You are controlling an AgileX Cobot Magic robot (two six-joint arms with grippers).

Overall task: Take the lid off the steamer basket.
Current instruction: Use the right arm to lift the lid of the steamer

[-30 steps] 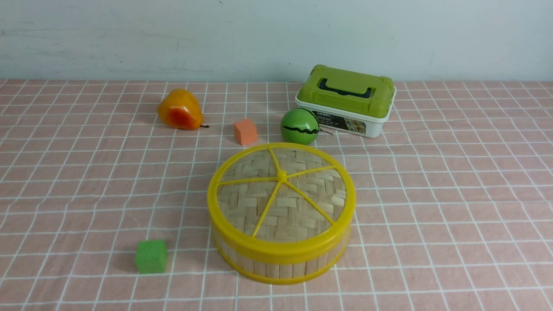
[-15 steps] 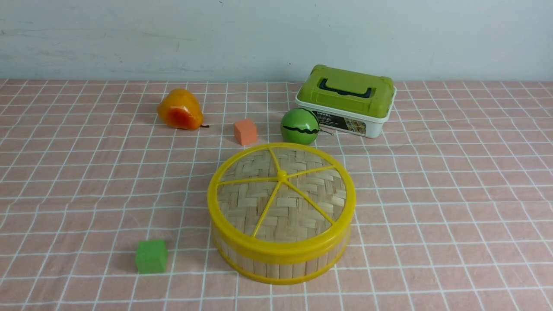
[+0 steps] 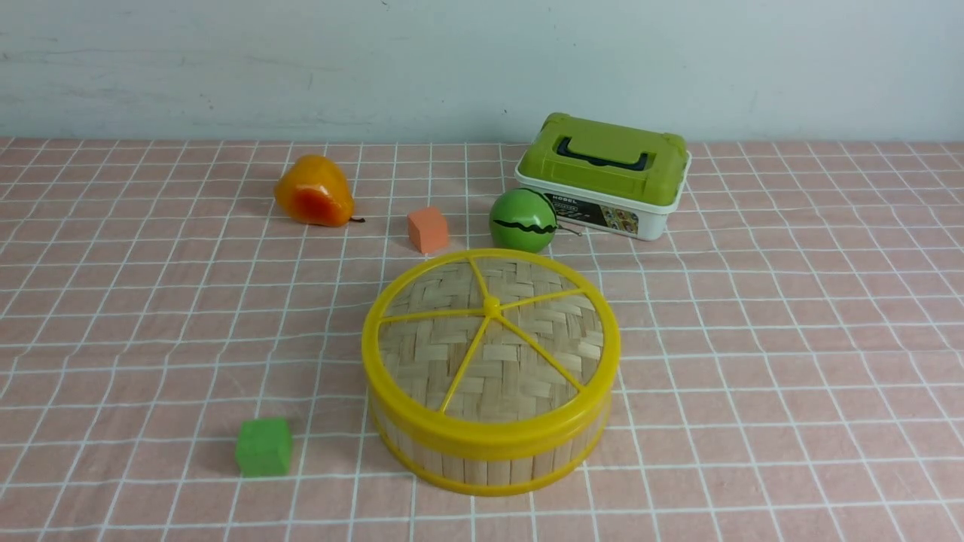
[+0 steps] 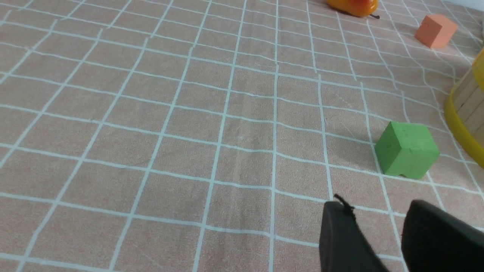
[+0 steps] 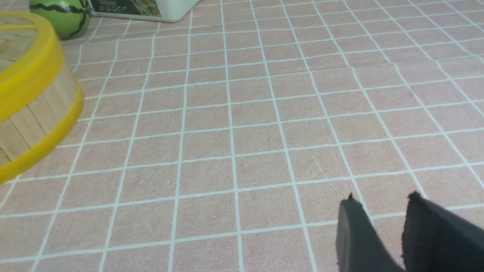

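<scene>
The lid [image 3: 489, 331], woven pale bamboo with a yellow rim and spokes, sits flat and closed on the steamer basket [image 3: 489, 463] at the table's middle. Neither arm shows in the front view. In the left wrist view my left gripper [image 4: 376, 206] hovers over bare cloth, open and empty, with the basket's wall [image 4: 467, 109] off to one side. The right wrist view has my right gripper [image 5: 382, 198] over the cloth, its fingers apart with nothing between them. The basket [image 5: 34, 109] and the lid's rim [image 5: 26, 75] are well away from it.
A green cube [image 3: 263, 446] lies left of the basket. Behind the basket are an orange cube [image 3: 427, 229], a pear [image 3: 312, 191], a green watermelon ball [image 3: 522, 219] and a white box with a green lid [image 3: 602, 177]. The green cube [image 4: 406, 149] lies just ahead of my left gripper.
</scene>
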